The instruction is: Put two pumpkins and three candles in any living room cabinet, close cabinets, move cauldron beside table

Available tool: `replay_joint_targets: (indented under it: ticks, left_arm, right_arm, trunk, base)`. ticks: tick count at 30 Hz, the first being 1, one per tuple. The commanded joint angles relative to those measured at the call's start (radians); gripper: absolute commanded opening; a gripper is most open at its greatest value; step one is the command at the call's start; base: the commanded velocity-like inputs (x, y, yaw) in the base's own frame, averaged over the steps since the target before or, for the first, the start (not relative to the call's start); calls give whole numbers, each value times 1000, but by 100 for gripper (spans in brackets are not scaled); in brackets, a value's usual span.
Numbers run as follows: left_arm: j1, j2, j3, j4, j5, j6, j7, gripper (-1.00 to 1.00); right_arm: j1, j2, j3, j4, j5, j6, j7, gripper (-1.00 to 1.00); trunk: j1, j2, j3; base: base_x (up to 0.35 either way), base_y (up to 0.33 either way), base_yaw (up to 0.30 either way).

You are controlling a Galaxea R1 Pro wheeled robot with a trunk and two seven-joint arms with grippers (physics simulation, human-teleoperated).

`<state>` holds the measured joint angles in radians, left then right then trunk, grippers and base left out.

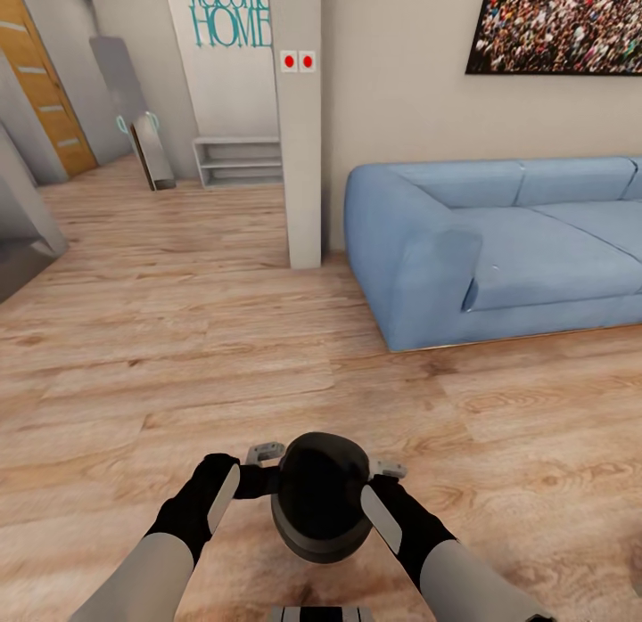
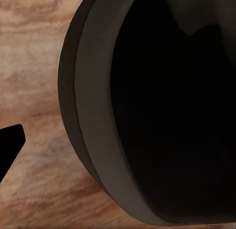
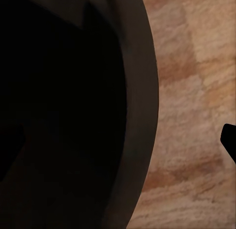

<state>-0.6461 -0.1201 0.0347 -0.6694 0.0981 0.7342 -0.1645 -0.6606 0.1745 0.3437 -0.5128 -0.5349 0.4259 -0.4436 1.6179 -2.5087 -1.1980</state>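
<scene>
Nearest in the head view, the cauldron (image 1: 319,497) stands on the wooden floor (image 1: 178,372) between the two arms, its wide dark mouth tipped toward the camera and its bulging black body below. The left tool (image 1: 264,466) is at the cauldron's left rim and the right tool (image 1: 379,479) at its right rim, each open around the rim, so the pot is carried by neither side. In the left wrist view the cauldron (image 2: 147,111) shows its grey-black rim band and black interior, with floor planks beside it and one dark fingertip (image 2: 10,143) at the edge of the picture. In the right wrist view the cauldron (image 3: 73,111) likewise shows its curved rim against the floor, with another dark fingertip (image 3: 230,140) at the far edge. Beyond the pot the floor runs bare to a blue sofa (image 1: 499,248) on the right, standing against a beige wall. Just beside the sofa's near arm is a pale pillar (image 1: 301,123) bearing two red-dotted switches (image 1: 298,61). Farther back on the left are a low grey shelf unit (image 1: 239,161), a wall with teal "Welcome HOME" lettering (image 1: 228,14), and a wooden door (image 1: 40,78). A dark, speckled framed picture (image 1: 557,25) hangs above the sofa.
</scene>
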Motion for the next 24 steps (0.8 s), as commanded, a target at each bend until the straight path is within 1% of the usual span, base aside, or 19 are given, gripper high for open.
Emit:
replay_joint_targets:
  ticks: [1,3,4,7,12,18,22,24]
  left_arm:
    - [-1,-1,4,-1,8,4,2,100]
    - [0,-1,4,0,7,-10,2,100]
    - [0,-1,4,0,6,-28,2,100]
    - [0,-1,4,2,5,-45,2,100]
    - [0,-2,3,2,5,-53,2,100]
    - [0,-3,2,2,4,-58,3,100]
    - [0,-3,2,2,3,-59,3,100]
    - [0,-3,2,3,3,-59,3,100]
  right_arm:
    - [-1,0,3,-1,-5,3,-8,100]
    - [-1,0,3,0,-5,2,-8,100]
    - [-1,0,3,0,-4,-5,-7,100]
    - [0,0,3,1,-5,-18,-7,100]
    - [-1,0,4,4,-4,-24,-7,100]
    - [-1,0,4,5,-4,-30,-8,100]
    - [-1,0,3,5,-5,-38,-7,100]
    - [-1,0,3,5,-5,-39,-7,100]
  trunk:
    - [0,-1,-5]
    - [1,-1,-13]
    - [2,-1,-16]
    - [2,-1,-16]
    - [2,-1,-16]
    - [4,-3,-40]
    - [4,-3,-40]
    - [5,-3,-47]
  base:
    - [0,0,0]
    - [0,0,0]
    - [0,0,0]
    - [0,0,0]
    - [0,0,0]
    - [0,0,0]
    - [0,0,0]
    - [0,0,0]
